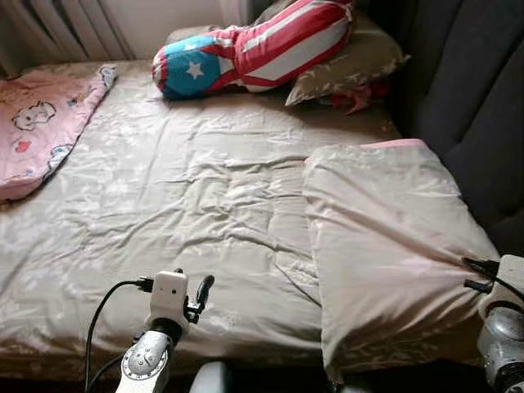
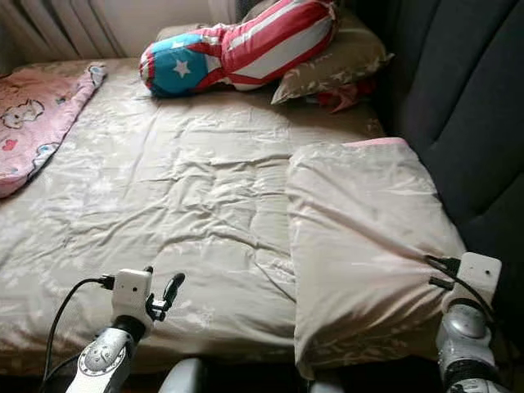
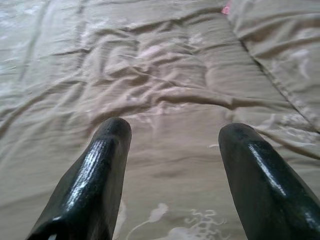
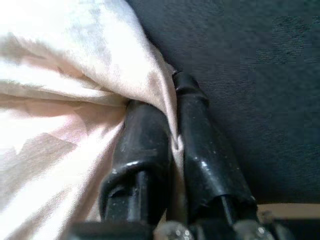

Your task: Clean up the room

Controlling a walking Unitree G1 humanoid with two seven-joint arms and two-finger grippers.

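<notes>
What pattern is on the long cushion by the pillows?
Red and white stripes, blue end with a white star; clearest in left eye view.

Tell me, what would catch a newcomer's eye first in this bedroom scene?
Probably the red, white and blue star-patterned cushion lying at the head of the bed against a tan pillow. Next, the folded-over beige duvet on the bed's right side, its edge pinched by the robot's right gripper beside the dark headboard panel. The left gripper hovers open above the wrinkled bedspread, and a pink cartoon blanket lies far left.
</notes>
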